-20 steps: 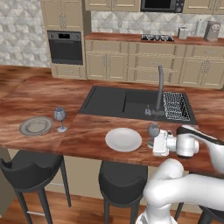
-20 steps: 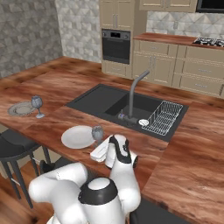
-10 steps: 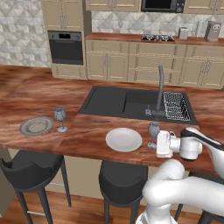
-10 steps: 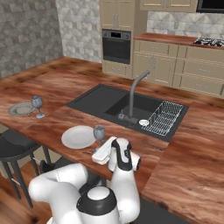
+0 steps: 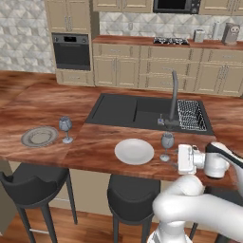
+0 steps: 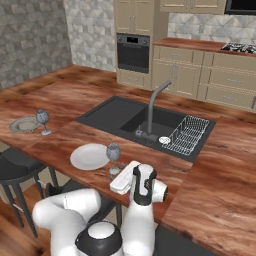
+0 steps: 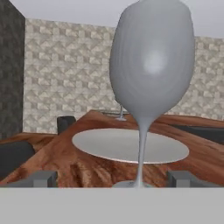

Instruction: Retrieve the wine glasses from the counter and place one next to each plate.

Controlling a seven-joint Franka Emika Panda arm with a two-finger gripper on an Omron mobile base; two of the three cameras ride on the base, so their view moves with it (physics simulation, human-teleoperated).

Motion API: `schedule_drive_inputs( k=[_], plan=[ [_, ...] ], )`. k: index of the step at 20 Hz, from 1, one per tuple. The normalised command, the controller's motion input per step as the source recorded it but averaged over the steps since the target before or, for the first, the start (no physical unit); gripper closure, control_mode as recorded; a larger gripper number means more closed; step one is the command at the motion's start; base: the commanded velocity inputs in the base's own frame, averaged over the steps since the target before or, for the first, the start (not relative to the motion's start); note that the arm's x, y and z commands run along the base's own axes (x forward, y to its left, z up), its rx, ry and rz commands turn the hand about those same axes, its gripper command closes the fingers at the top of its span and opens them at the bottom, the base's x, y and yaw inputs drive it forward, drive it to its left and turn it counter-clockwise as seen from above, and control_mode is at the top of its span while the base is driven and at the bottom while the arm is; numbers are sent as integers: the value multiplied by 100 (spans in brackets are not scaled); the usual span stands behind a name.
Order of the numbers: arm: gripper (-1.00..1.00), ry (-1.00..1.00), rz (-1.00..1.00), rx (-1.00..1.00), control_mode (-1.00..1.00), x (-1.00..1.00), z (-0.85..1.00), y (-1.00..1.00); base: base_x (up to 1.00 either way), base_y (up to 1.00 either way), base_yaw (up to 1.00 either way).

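Observation:
One wine glass [image 5: 167, 142] stands upright on the wooden counter [image 5: 95, 144], just right of the white plate [image 5: 134, 151]. My gripper [image 5: 175, 160] is open at the foot of this glass, on its right side. In the hand view the glass [image 7: 151, 65] rises close in front, its stem between my two fingertips [image 7: 43, 178], with clear gaps on both sides. The white plate [image 7: 131, 146] lies behind it. The other wine glass [image 5: 65, 128] stands beside the grey plate [image 5: 39, 136] at the left. From the right, I see the near glass [image 6: 113, 153] and my gripper [image 6: 116, 178].
A black sink [image 5: 137, 110] with a tall faucet [image 5: 173, 99] and a wire dish rack [image 5: 192, 114] sits behind the plates. Dark stools [image 5: 35, 178] stand under the counter's front edge. Cabinets and an oven [image 5: 71, 50] line the back wall.
My gripper has opened and let go of the wine glass, which stays upright beside the white plate. The hand has drawn back slightly to the right.

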Motion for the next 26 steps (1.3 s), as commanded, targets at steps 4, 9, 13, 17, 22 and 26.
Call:
schedule_drive_inputs(
  k=[4,9,13,17,22,26],
  plan=[
    [-100,4,-10,0,-100,-62,36,-50,0,0,0],
    [-100,5,-15,0,-100,-86,76,-43,0,0,0],
    [-100,5,-14,0,-100,-96,88,-23,0,0,0],
    [-100,0,-4,0,-100,-100,100,21,0,0,0],
    [-100,0,0,0,-100,-95,100,56,0,0,0],
    [-100,0,0,0,-100,-83,100,78,0,0,0]
  ],
)
